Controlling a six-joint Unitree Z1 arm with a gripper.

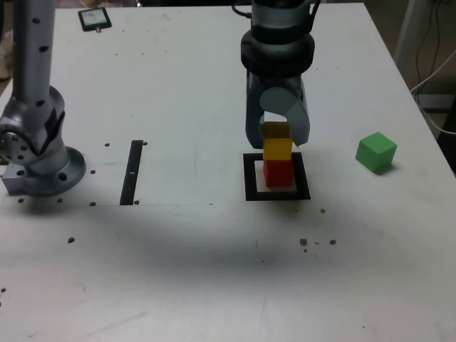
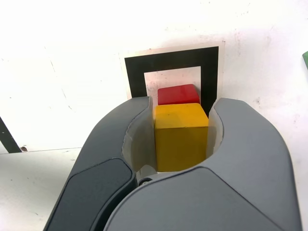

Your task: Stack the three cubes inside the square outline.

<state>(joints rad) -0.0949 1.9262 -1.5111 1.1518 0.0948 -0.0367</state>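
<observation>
The red cube [image 1: 279,173] [image 2: 179,94] rests inside the square outline [image 1: 250,187] [image 2: 137,70]. On top of it sits the yellow cube [image 1: 277,149] [image 2: 182,137], and my gripper [image 1: 277,135] [image 2: 181,115] is shut on that yellow cube, a jaw pressed against each side. The green cube [image 1: 375,152] lies alone on the table at the exterior view's right, well apart from the outline.
The arm's grey base [image 1: 39,153] stands at the exterior view's left. A thin black strip [image 1: 132,172] lies between the base and the outline. A small dark device [image 1: 94,18] lies at the far edge of the white table [image 1: 214,271].
</observation>
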